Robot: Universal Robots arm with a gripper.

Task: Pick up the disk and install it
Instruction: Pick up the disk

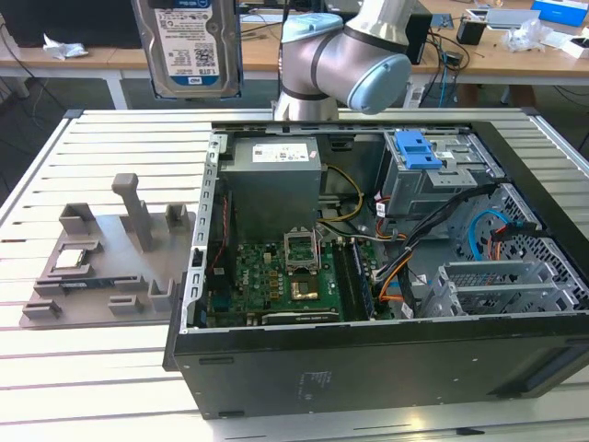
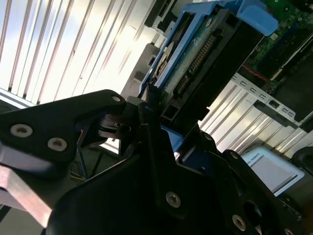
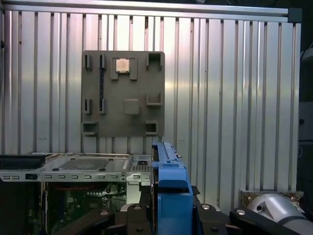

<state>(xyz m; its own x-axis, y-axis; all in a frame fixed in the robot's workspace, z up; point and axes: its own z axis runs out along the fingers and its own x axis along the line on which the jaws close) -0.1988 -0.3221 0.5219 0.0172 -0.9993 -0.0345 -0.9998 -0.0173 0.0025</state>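
The disk (image 1: 189, 46) hung upright in the air over the slatted bench (image 1: 92, 368), pinched at its blue-framed edge by the gripper (image 2: 155, 115). Below sat the open computer case (image 1: 368, 359), and beside it the grey fixture plate (image 1: 110, 276).

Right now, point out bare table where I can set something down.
Bare table on the exterior view's left, around the fixture: nearer than it and beyond it. The case is crowded with boards and cables. Gripper holds the disk.

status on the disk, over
Gripper shut on the disk. Disk upright, off the table, outside the computer case. Cables run beside the drive cage inside the case.
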